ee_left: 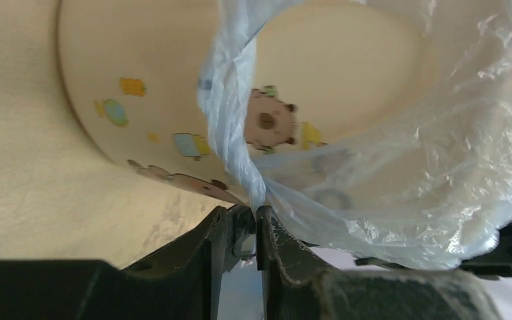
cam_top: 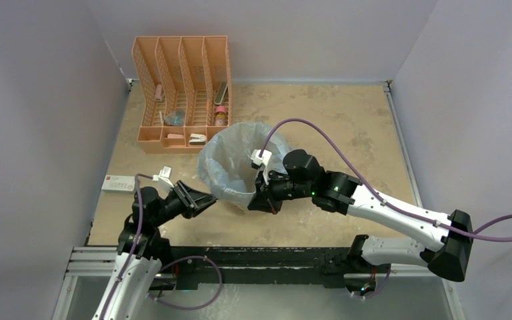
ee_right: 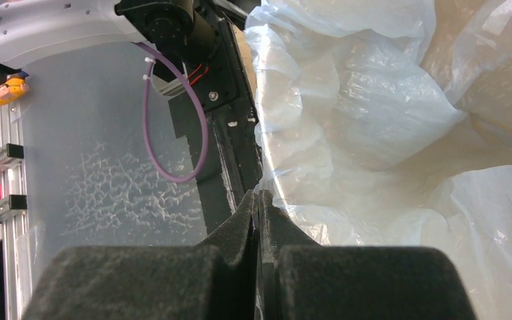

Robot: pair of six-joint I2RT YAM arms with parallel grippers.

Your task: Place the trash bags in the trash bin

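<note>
The light-blue translucent trash bag (cam_top: pixel 230 160) is spread open over the round cream trash bin, which it mostly covers in the top view. In the left wrist view the bin (ee_left: pixel 140 67) shows cartoon prints on its wall. My left gripper (cam_top: pixel 208 199) is at the bin's near-left side. Its jaws (ee_left: pixel 243 210) are partly open at a twisted strand of the bag (ee_left: pixel 230 127) hanging outside the wall. My right gripper (cam_top: pixel 261 202) is at the bin's near rim and is shut (ee_right: pixel 259 197) on the bag's edge (ee_right: pixel 347 100), with the film billowing to its right.
An orange mesh file organizer (cam_top: pixel 183 90) with small items stands at the back left, close behind the bin. A small white box (cam_top: pixel 119 183) lies at the table's left edge. Grey walls enclose the table on three sides.
</note>
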